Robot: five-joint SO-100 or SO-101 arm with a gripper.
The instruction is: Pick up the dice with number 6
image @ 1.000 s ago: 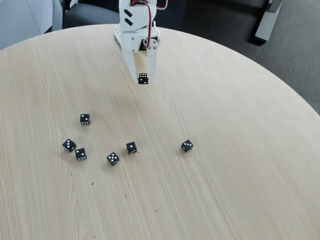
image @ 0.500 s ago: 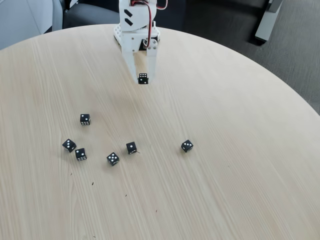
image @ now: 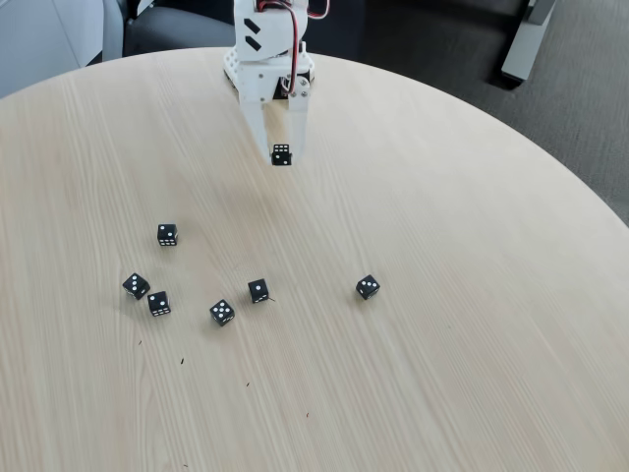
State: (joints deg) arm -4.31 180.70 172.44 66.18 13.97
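Nothing has moved since the pics before. White gripper (image: 281, 153) points down near the table's (image: 472, 295) far edge, pinching the 6 die (image: 281, 154) w/ both fingers. Die hangs up off the wood. Six more black dice sit lower down: five bunched at left (image: 167, 234), one alone at right (image: 368, 286).

1. White plastic arm (image: 265, 59) with blocky printed segments.
2. Black angular markings on its upper housing.
3. Red cables (image: 295, 10) loop at the top.
4. White two-fingered hand (image: 281, 152), tapered fingers.
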